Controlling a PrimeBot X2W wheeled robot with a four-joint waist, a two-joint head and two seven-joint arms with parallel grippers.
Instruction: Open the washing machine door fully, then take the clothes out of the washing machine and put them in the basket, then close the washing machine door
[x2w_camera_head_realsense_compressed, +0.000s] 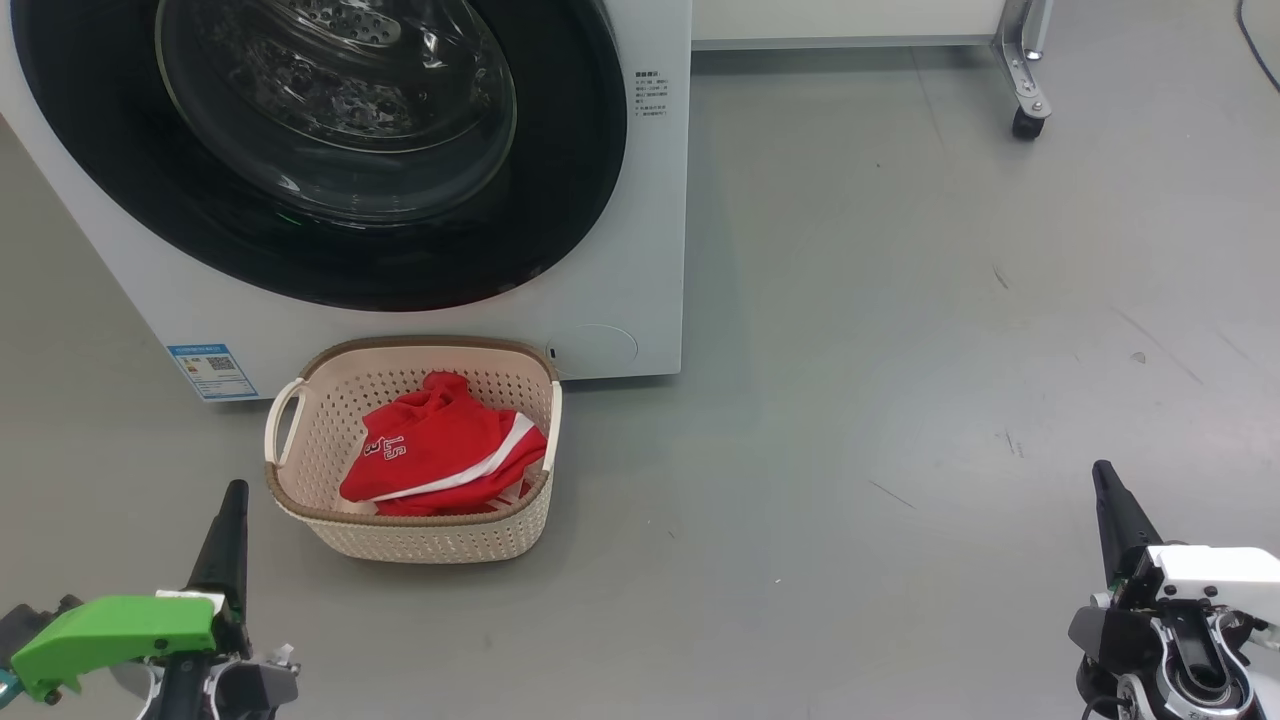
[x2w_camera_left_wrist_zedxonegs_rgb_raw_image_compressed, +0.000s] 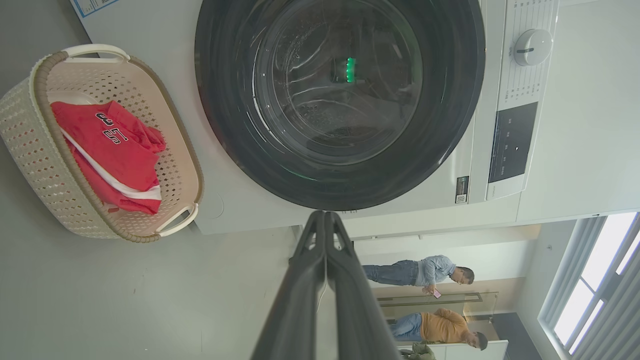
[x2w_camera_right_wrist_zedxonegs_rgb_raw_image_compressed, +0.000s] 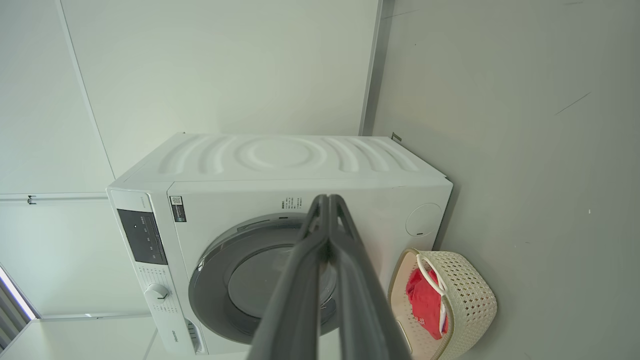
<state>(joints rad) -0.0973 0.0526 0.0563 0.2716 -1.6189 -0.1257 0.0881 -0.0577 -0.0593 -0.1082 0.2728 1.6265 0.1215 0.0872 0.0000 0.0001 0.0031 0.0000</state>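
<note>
The white washing machine (x2w_camera_head_realsense_compressed: 640, 250) stands at the upper left of the head view, its round black-rimmed door (x2w_camera_head_realsense_compressed: 320, 150) shut flat against the front. On the floor in front of it sits the cream basket (x2w_camera_head_realsense_compressed: 310, 440), with the red clothes (x2w_camera_head_realsense_compressed: 440, 455) with white stripes and lettering lying inside. My left gripper (x2w_camera_head_realsense_compressed: 233, 492) is shut and empty at the lower left, just left of the basket. My right gripper (x2w_camera_head_realsense_compressed: 1103, 472) is shut and empty at the lower right, far from the basket. The left wrist view shows door (x2w_camera_left_wrist_zedxonegs_rgb_raw_image_compressed: 340, 100), basket (x2w_camera_left_wrist_zedxonegs_rgb_raw_image_compressed: 30, 130), clothes (x2w_camera_left_wrist_zedxonegs_rgb_raw_image_compressed: 112, 150) and shut gripper (x2w_camera_left_wrist_zedxonegs_rgb_raw_image_compressed: 325, 216).
A white cabinet on a castor wheel (x2w_camera_head_realsense_compressed: 1028, 120) stands at the back right. Grey floor (x2w_camera_head_realsense_compressed: 900, 400) spreads wide to the right of the machine. Two persons (x2w_camera_left_wrist_zedxonegs_rgb_raw_image_compressed: 425, 272) are in the background of the left wrist view. The right wrist view shows the machine (x2w_camera_right_wrist_zedxonegs_rgb_raw_image_compressed: 280, 165) and basket (x2w_camera_right_wrist_zedxonegs_rgb_raw_image_compressed: 470, 295).
</note>
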